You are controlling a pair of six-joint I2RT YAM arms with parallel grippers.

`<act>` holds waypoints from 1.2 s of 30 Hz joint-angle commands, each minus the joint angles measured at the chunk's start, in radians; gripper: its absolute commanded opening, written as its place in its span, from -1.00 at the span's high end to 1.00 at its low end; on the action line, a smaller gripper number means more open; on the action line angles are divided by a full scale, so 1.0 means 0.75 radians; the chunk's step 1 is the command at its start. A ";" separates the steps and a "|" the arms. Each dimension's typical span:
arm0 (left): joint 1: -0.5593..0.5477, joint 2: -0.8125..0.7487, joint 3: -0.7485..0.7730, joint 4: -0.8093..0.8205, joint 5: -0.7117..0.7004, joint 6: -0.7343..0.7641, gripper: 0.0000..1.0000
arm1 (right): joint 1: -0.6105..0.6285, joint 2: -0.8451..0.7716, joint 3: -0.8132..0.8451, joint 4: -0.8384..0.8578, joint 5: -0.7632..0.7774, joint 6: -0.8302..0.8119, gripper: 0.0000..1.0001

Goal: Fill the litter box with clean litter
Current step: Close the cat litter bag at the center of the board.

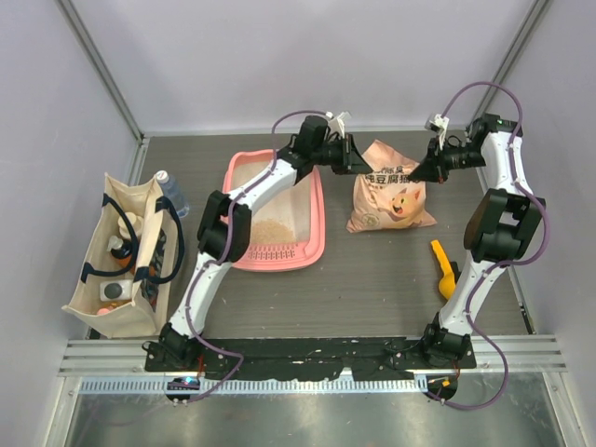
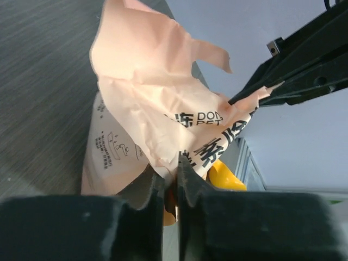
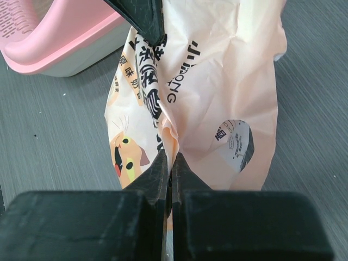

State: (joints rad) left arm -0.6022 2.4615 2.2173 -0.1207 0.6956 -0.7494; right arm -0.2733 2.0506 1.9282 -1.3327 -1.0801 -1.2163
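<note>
While left hand (image 2: 178,163) and right hand (image 3: 169,160) each clamp the top of the litter bag (image 1: 389,200) from opposite sides, likely for a level lift, the litter box (image 1: 279,256) sits beside it on the bench (image 1: 372,279), with clean litter (image 1: 273,230) thinly inside.

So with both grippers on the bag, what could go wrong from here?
The left gripper and the right gripper each pinch only thin, crumpled film at the top of the bag, and its edge looks ragged. It could slip out or tear when lifted. The bag stands beside the litter box, not over it, so tipping it early may spill its contents onto the table.
</note>
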 commanded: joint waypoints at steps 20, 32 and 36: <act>0.030 -0.308 -0.277 0.116 -0.048 -0.148 0.34 | 0.019 -0.140 -0.098 -0.232 -0.282 -0.181 0.38; -0.005 -0.265 -0.224 0.042 -0.005 -0.017 0.44 | 0.099 -0.243 -0.166 -0.087 -0.165 -0.280 -0.22; -0.005 -0.263 -0.220 0.028 0.001 0.013 0.48 | 0.123 -0.218 -0.166 -0.125 -0.112 -0.395 -0.26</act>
State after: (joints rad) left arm -0.5903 2.2730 2.0132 -0.0795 0.6563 -0.7891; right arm -0.2085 1.9129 1.8061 -1.3216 -1.1660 -1.4307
